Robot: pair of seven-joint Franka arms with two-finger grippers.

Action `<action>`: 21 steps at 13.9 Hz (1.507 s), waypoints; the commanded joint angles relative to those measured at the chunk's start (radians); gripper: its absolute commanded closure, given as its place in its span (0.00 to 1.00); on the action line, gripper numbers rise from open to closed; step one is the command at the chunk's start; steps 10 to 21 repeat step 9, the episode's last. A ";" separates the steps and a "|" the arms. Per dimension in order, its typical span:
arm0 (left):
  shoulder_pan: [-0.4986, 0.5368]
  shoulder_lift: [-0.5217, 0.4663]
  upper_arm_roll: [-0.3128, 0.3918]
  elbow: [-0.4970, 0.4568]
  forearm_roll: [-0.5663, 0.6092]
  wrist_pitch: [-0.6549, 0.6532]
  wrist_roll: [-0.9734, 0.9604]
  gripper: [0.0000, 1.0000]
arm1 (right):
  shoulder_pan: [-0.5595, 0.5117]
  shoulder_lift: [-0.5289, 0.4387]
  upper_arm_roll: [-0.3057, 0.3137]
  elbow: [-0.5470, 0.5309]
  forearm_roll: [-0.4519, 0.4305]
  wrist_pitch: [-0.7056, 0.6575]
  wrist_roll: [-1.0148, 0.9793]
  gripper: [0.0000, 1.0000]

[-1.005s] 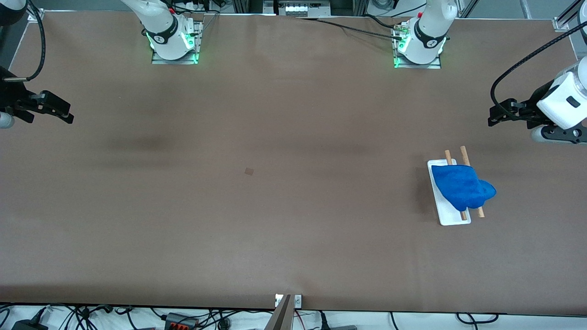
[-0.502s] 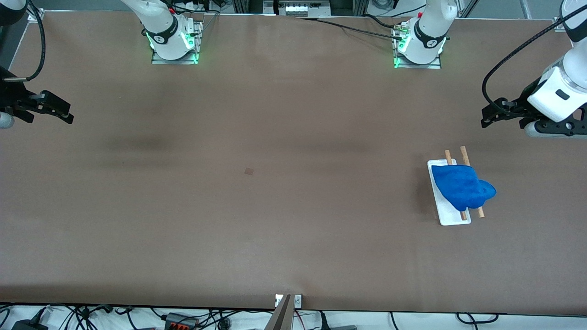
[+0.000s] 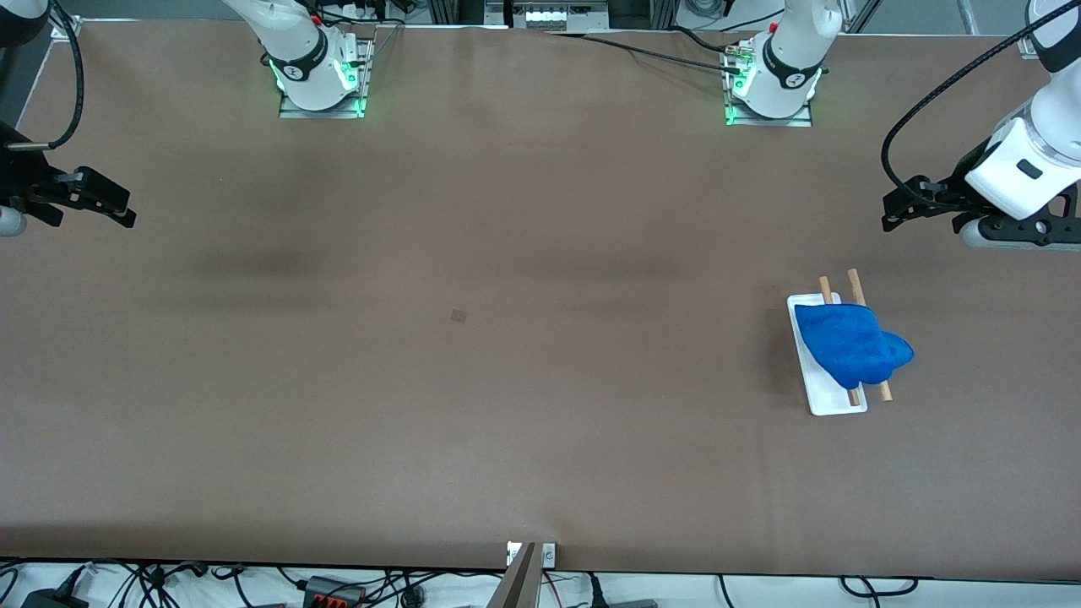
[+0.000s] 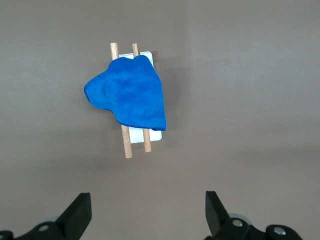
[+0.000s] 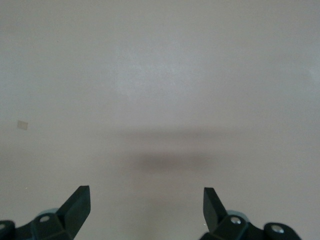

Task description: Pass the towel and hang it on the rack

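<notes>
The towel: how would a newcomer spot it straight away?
Look toward the left arm's end of the brown table. A small white rack with two wooden rods stands there, and the towel lies draped over it. It is the only bright blue thing in view.

White left arm reaching in at its own end of the brown tabletop, black two-finger left tool [image 3: 897, 209] aloft, fingers spread wide, empty, right arm at its end, black right tool [image 3: 118, 209] aloft, spread, empty
</notes>
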 commanded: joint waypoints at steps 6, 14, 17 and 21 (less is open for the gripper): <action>-0.015 -0.027 0.007 -0.019 -0.005 -0.001 -0.007 0.00 | -0.001 -0.012 0.000 0.003 0.004 -0.028 -0.006 0.00; -0.018 -0.027 0.006 -0.018 0.000 0.000 -0.004 0.00 | -0.003 -0.012 0.000 0.003 0.004 -0.023 -0.007 0.00; -0.018 -0.027 0.006 -0.018 0.000 0.000 -0.004 0.00 | -0.003 -0.012 0.000 0.003 0.004 -0.023 -0.007 0.00; -0.018 -0.027 0.006 -0.018 0.000 0.000 -0.004 0.00 | -0.003 -0.012 0.000 0.003 0.004 -0.023 -0.007 0.00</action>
